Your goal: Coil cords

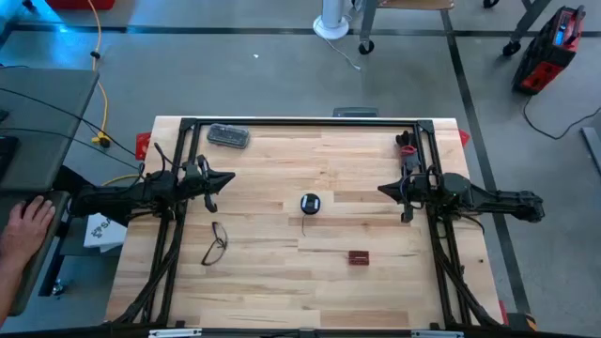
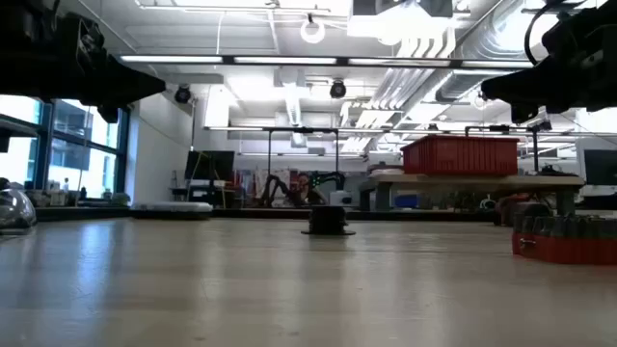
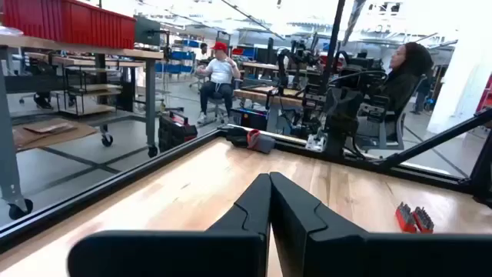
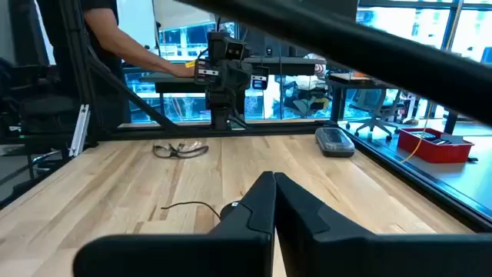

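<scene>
At the middle of the pale wooden worktop (image 1: 272, 282) sits the small round black reel (image 1: 311, 204), pale at its centre, with a very thin dark wire (image 1: 307, 225) trailing from it toward the near edge. Wire's visible run is short; its full length cannot be traced. From the right wrist view a strand (image 4: 188, 205) curves off the reel across the boards.

Left hand (image 1: 228, 178) hovers above the worktop's left side, its two dark fingers pressed together, nothing between them. Right hand (image 1: 382, 191) hovers at the right side, fingers likewise pressed together and empty. Both point inward, toward each other across the worktop.

Key relation: reel lies between the two hands, roughly midway and slightly nearer the near edge than either fingertip. The wire's long axis appears to run near–far, crosswise to both arms' reach. Neither hand is clearly closer; the right looks marginally so.

Other items: black-framed eyeglasses (image 1: 216, 243) near-left, small red-brown block (image 1: 358, 256) near-right, flat grey case (image 1: 228, 136) at the far left. A person's hand (image 1: 25, 225) rests off the worktop, far left.

Judgement: coiling not yet begun; either hand must part its fingers before taking reel or wire.
</scene>
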